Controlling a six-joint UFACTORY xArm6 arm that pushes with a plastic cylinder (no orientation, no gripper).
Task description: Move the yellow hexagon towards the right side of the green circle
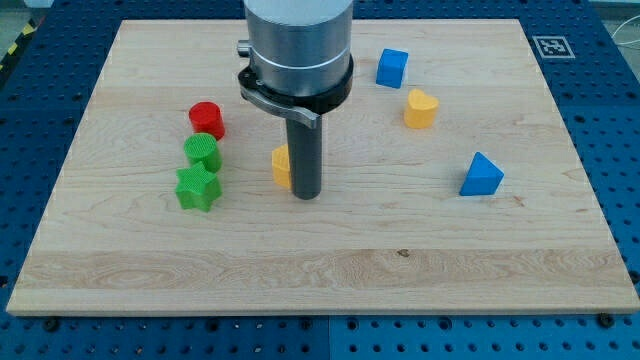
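Observation:
The yellow hexagon (281,166) sits near the board's middle, partly hidden behind my rod. My tip (306,194) rests on the board touching or almost touching the hexagon's right side. The green circle (202,151) lies to the hexagon's left, with a gap between them. It sits just below the red cylinder (207,119) and just above the green star (197,187).
A blue cube (392,68) and a yellow heart (420,108) lie at the upper right. A blue triangle (481,175) lies at the right. The wooden board (320,290) sits on a blue perforated table.

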